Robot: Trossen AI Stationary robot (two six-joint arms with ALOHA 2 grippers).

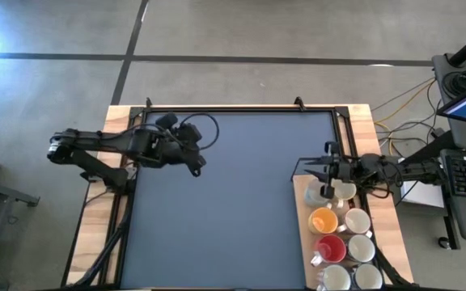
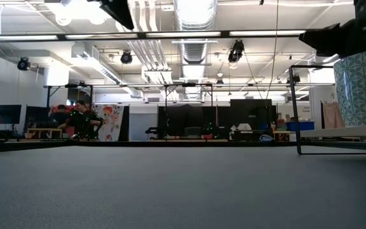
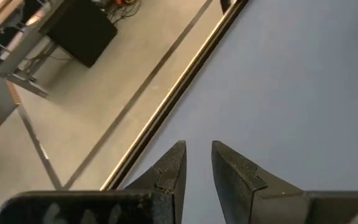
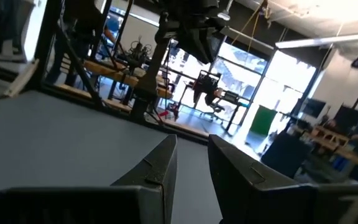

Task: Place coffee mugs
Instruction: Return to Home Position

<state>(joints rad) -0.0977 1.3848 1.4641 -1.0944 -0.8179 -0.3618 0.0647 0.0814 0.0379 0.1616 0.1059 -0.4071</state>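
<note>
The coffee mugs stand upright in two rows on the wooden strip along the table's right edge. Among them are an orange one (image 1: 324,220), a red one (image 1: 330,248) and several white ones (image 1: 361,246). My right gripper (image 1: 302,168) (image 4: 191,142) hovers at the far end of that group, pointing level toward the table's left. It is open by a narrow gap, with nothing between its fingers. My left gripper (image 1: 198,165) (image 3: 197,149) hangs over the dark mat's far left part, slanting down. It too is open by a narrow gap and holds nothing.
The dark blue-grey mat (image 1: 225,202) covers most of the table, inside a black frame (image 1: 241,108). Cables trail off the table's right side (image 1: 395,121). In the low view a teal patterned surface (image 2: 364,89) stands at the right.
</note>
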